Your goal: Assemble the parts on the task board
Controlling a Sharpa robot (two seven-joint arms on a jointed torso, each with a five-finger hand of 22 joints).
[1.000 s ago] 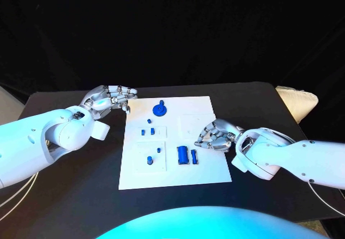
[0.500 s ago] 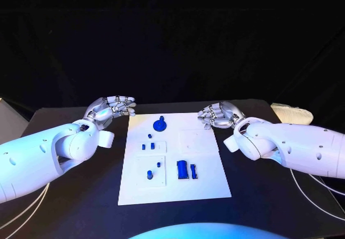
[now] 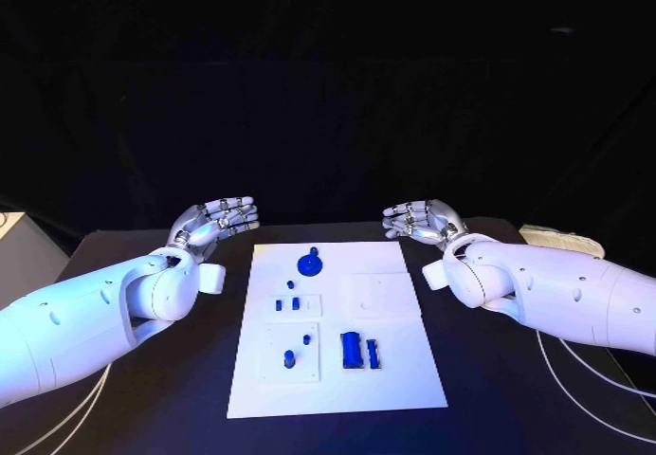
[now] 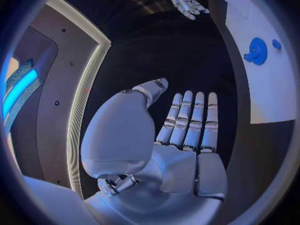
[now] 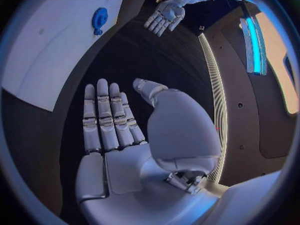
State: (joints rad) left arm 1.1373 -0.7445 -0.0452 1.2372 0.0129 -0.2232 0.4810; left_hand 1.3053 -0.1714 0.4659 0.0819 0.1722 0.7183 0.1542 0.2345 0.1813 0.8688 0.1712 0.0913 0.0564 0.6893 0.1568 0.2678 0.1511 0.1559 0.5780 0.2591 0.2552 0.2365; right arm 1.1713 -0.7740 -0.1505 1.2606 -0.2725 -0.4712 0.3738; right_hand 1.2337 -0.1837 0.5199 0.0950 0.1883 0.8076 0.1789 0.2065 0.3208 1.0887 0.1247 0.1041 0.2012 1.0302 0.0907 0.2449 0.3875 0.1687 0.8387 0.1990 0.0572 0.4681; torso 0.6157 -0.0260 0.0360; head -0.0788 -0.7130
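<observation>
One white task board lies in the middle of the black table, its long side running away from the robot. Seven blue parts can be counted on it in the head view: one round piece with a tab near the far end, one small dot just below it, two short pegs side by side in a shallow square recess, one small peg and one taller peg in the next recess, and one pair of upright bars near the middle of the near half, counted here as a single part. The board lies between the two hands and nearer the robot than both. The left hand is raised beyond the board's far left corner, fingers straight and held side by side, holding nothing; the right hand is raised beyond the far right corner, fingers likewise extended and apart from the thumb, holding nothing. Neither hand touches the board or any part.
</observation>
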